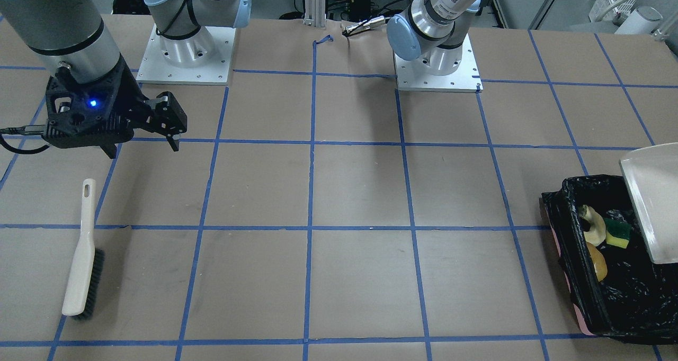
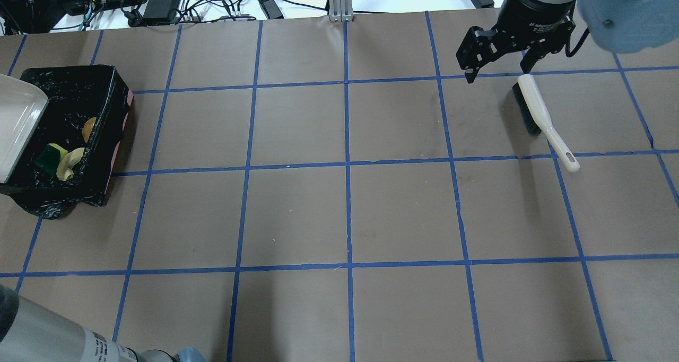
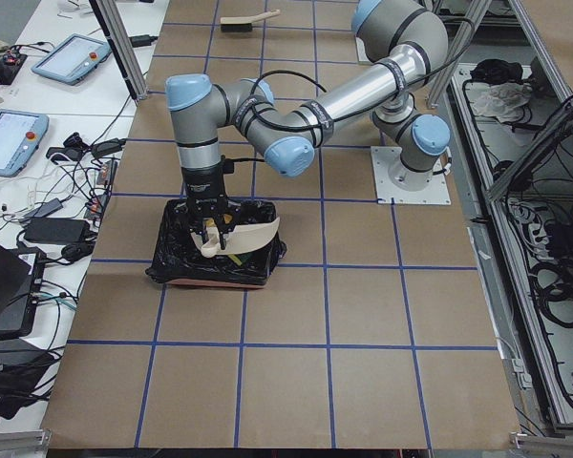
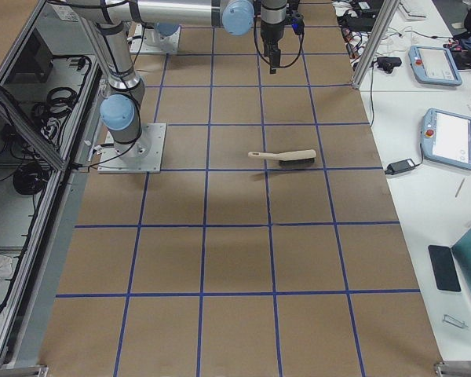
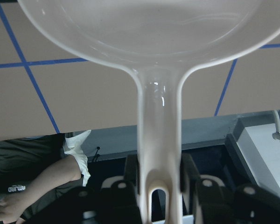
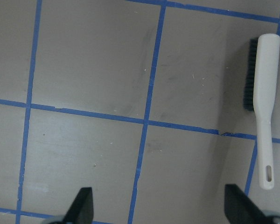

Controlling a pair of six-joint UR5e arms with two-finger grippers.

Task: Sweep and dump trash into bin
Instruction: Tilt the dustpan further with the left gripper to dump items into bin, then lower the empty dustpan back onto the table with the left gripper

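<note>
Left wrist-mounted view shows the left gripper (image 5: pixel 159 173) clamped on the dustpan handle (image 5: pixel 158 116); front view shows trash (image 1: pixel 596 228) below in the bin (image 1: pixel 580 297); right gripper (image 1: pixel 143 150) spread wide, empty.

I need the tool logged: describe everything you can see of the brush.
The brush is cream plastic, with black bristles along one side of its head and a slot at the handle's end. It lies on the brown table, its handle across a blue tape line. Nothing grips it, and the right gripper hangs open nearby.

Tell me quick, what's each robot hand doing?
Left hand: closed on the dustpan handle.
Right hand: open, holding nothing.
</note>
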